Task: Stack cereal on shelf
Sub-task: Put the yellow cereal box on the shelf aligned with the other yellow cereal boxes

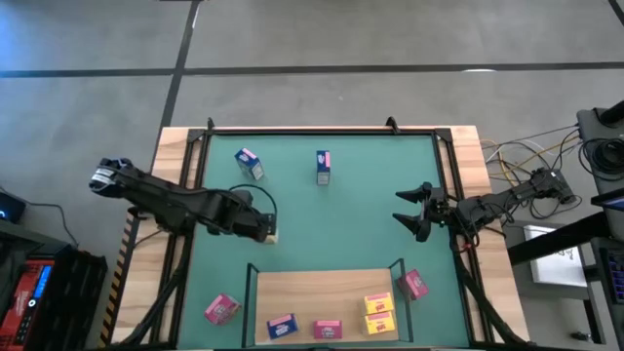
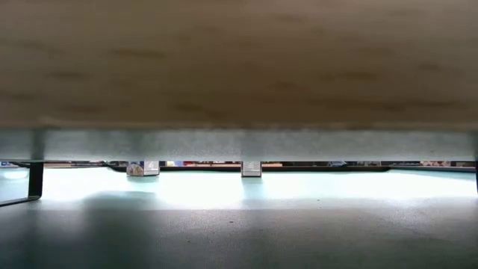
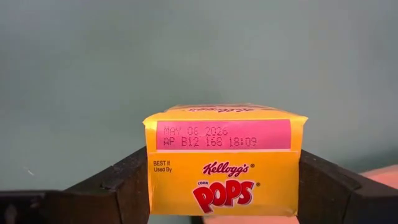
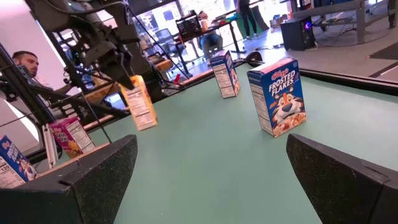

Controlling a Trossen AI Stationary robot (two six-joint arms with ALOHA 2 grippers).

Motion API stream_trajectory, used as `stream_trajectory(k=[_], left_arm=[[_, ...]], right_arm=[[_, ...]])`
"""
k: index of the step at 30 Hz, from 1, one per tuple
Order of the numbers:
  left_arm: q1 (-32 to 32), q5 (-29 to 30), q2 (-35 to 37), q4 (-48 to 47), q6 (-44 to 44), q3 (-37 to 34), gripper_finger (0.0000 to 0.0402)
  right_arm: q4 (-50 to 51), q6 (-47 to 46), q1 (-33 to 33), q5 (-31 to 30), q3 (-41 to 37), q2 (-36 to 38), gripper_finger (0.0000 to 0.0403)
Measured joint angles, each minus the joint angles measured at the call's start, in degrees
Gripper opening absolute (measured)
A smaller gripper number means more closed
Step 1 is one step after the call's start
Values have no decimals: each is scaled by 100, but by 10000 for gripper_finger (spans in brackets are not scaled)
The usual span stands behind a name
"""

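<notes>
Gripping a yellow cereal box [image 3: 224, 163] between its two dark fingers [image 3: 118, 186], the left gripper [image 1: 265, 226] hangs above the green mat [image 1: 351, 224] left of centre, just beyond the far left corner of the shelf [image 1: 312, 292]. The right wrist view shows this box [image 4: 139, 102] lifted clear of the mat, tilted, under the left arm. In the left wrist view the box shows a pink date panel and the Corn Pops name.

The right gripper [image 1: 415, 211] waits over the right side of the mat with its fingers [image 4: 99, 174] spread wide and nothing between them.

On the far part of the mat stand two blue boxes: one [image 1: 249, 163] toward the left, one [image 1: 324, 167] near the middle, both upright in the right wrist view [image 4: 278, 96].

The shelf, a light-wood board with thin dark posts, lies at the near edge. On it sit a blue box [image 1: 282, 325], a pink box [image 1: 328, 330] and two yellow boxes [image 1: 378, 312] touching each other. Another pink box [image 1: 221, 309] lies on the mat left of the shelf, and a third [image 1: 413, 284] just off its right side.

A person [image 4: 25, 62] sits in the room beyond the table.
</notes>
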State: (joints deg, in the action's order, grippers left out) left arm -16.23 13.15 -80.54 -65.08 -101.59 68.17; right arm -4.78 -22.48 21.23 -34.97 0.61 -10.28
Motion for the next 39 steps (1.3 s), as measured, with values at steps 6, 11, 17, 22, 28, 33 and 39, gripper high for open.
stream_trajectory(k=[6, 11, 17, 22, 28, 33, 39], left_arm=[[0, -70, -630, -230, -10, 822, 279], [-22, -145, -1167, -498, -10, 1520, 279], [-35, -436, -1667, -599, -110, 2052, 279], [-94, -692, -1878, -504, -166, 2272, 279], [-282, -859, -2081, -262, -165, 2552, 279], [-490, -942, -2315, -214, -214, 2945, 279], [-697, -942, -2755, -422, -427, 3623, 278]], right_arm=[[0, 0, -2, 0, 0, 0, 400], [0, 0, 1, -2, 2, 0, 400], [0, 0, 0, -2, -1, 0, 400], [-1, 0, 0, 0, 1, 0, 400], [0, 0, 1, -2, -1, 0, 400], [-2, 0, -1, 0, 2, 0, 400], [-2, 0, 1, 0, 0, 0, 400]])
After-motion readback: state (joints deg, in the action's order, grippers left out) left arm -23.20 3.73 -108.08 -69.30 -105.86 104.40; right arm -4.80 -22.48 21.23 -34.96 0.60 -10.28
